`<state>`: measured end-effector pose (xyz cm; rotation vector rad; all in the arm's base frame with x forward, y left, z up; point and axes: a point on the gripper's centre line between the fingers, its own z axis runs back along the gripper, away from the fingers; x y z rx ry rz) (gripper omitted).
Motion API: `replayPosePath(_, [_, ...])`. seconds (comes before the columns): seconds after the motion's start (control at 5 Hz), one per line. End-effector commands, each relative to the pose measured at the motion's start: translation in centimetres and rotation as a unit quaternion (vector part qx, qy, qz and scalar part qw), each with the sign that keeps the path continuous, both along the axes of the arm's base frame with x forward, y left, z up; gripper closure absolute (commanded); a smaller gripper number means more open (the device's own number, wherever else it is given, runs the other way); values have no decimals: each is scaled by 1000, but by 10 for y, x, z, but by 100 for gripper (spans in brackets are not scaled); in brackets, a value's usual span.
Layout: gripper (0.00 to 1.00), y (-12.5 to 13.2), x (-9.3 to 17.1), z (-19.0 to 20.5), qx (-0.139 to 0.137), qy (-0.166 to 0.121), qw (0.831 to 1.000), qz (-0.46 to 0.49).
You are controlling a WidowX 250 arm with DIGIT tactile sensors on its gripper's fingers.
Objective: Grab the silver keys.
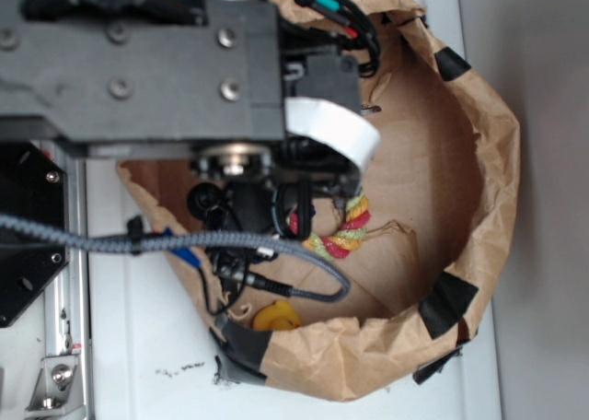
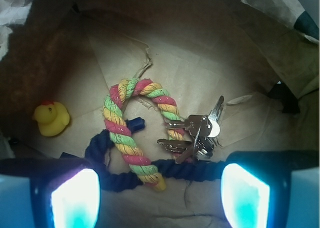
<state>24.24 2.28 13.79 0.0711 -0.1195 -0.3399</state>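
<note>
The silver keys (image 2: 197,134) lie in a small bunch on the brown paper floor, right of centre in the wrist view, resting against the multicoloured braided rope (image 2: 131,129) and a dark blue rope (image 2: 170,169). My gripper (image 2: 160,200) hangs above them, open, its two glowing pads (image 2: 75,200) wide apart with nothing between them. The keys sit just ahead of the right pad. In the exterior view the arm (image 1: 138,61) covers the keys; only a piece of the braided rope (image 1: 345,231) shows.
A yellow rubber duck (image 2: 51,118) sits at the left, and the duck (image 1: 276,317) also shows in the exterior view. Crumpled brown paper walls (image 1: 479,162) with black tape ring the floor. A grey cable (image 1: 184,242) crosses below the arm.
</note>
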Motion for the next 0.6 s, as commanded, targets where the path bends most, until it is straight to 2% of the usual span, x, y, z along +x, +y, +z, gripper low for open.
replayPosePath(0.0, [0,4,23,0,-5,-14,999,35])
replayPosePath(0.2, [0,6,32,-11,-6,-14,998,59])
replayPosePath(0.4, [0,10,33,-31,10,-13,996,89])
